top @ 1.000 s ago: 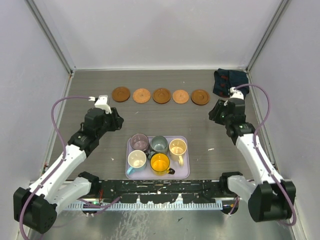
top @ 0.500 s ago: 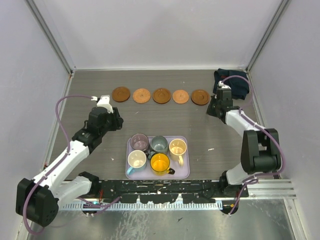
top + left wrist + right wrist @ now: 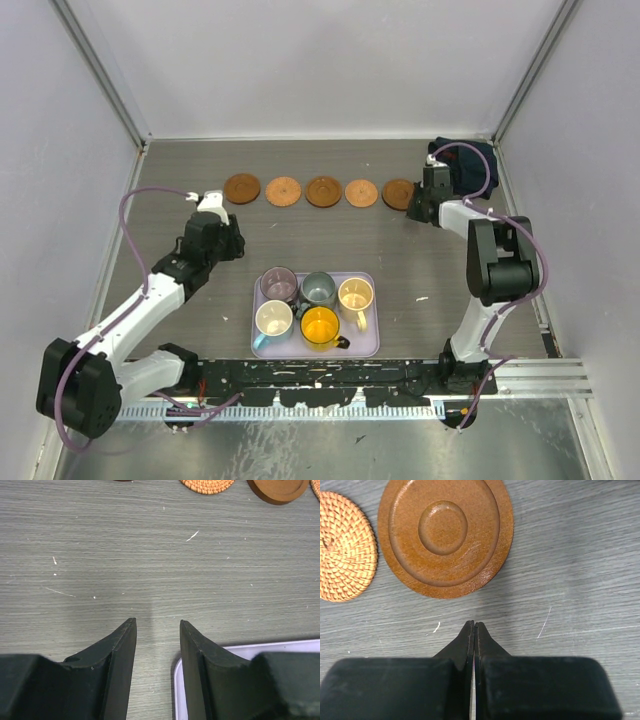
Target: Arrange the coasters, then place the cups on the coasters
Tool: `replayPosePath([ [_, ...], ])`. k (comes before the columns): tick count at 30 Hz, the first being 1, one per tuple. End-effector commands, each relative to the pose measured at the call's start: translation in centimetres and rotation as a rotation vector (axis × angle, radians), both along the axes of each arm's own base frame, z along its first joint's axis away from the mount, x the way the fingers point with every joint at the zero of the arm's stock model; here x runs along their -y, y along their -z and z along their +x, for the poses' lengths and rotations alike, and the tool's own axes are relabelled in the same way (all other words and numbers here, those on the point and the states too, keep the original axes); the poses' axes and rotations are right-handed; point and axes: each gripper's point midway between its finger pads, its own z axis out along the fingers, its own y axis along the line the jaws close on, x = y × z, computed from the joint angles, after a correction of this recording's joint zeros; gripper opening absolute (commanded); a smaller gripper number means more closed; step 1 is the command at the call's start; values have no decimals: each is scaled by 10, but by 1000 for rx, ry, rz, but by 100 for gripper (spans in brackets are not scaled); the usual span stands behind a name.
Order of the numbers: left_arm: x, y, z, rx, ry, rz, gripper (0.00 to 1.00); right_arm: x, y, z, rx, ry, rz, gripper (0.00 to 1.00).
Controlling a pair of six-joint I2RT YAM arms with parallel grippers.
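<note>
Now, right gripper (image 3: 473, 626) sat pinched shut, empty, dark coaster (image 3: 445, 535) at eleven o'clock; left gripper (image 3: 157, 627) hung parted, empty, above table (image 3: 150, 555).

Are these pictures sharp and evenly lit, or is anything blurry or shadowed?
Top view: soft, even light, everything crisp. Left wrist view: table grain sharp, the left hand a nearly featureless black. Right wrist view: the wooden coaster is sharp, with a soft shadow under its near edge; the right hand is dark too.
</note>
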Motion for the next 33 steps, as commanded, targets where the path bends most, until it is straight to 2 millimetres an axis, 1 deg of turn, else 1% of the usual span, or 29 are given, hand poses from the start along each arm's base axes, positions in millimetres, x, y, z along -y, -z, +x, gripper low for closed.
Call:
replayPosePath([
  [1,3,-13,13,50,-12,-13,41,-11,-14,22,67,-24,17,1],
  [4,5,-11,15,43,-7,-15,41,-16,-9,22,57,-34,16,1],
  [8,6,-12,17,49,-8,-16,41,-17,-4,23,49,-37,12,1],
  [25,4,-10,15,42,-11,-8,41,-14,14,31,21,-21,-6,1],
  [33,4,-9,15,40,-12,-6,41,-14,13,37,23,-15,-8,1],
])
